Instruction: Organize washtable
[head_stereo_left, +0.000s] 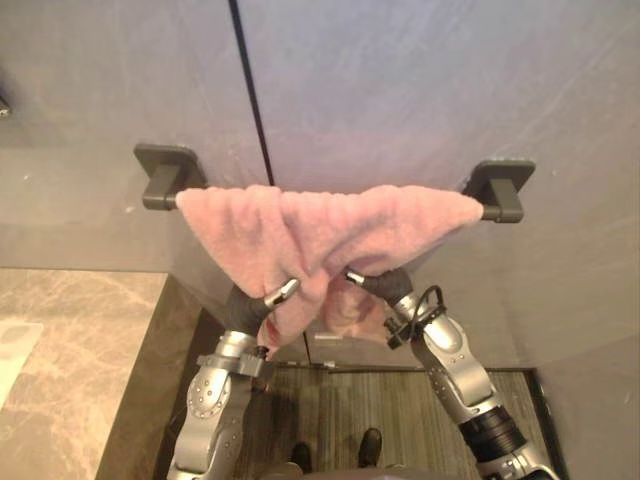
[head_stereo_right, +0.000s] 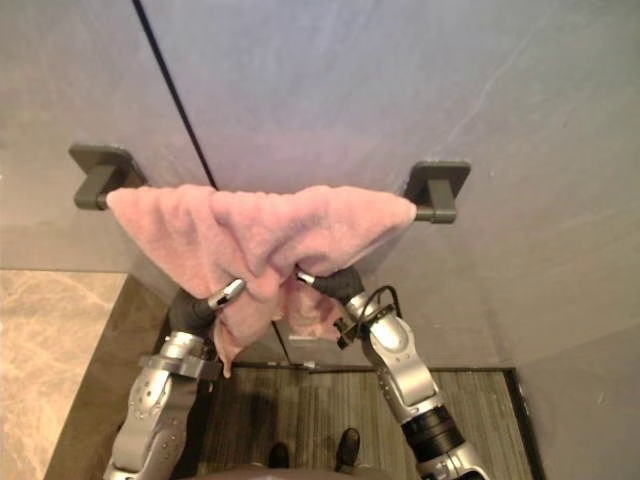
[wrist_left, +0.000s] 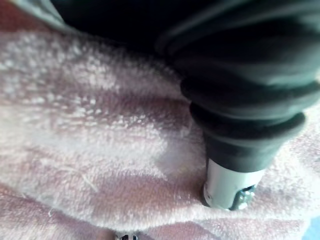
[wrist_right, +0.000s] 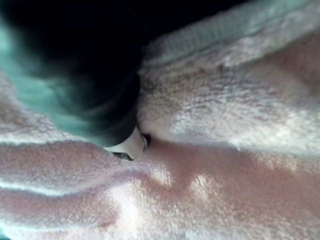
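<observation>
reaching up from below with both forearms, wrists leaning in toward each other. pushing the left hand (head_stereo_left: 250, 308) and the right hand into the low-hanging folds of the pink towel (head_stereo_left: 330, 225), both right up against the cloth, cannot tell whether gripping or loose. draped farther back over the dark bar (head_stereo_left: 492, 211), bunched toward the middle, against the grey wall (head_stereo_left: 400, 90).
</observation>
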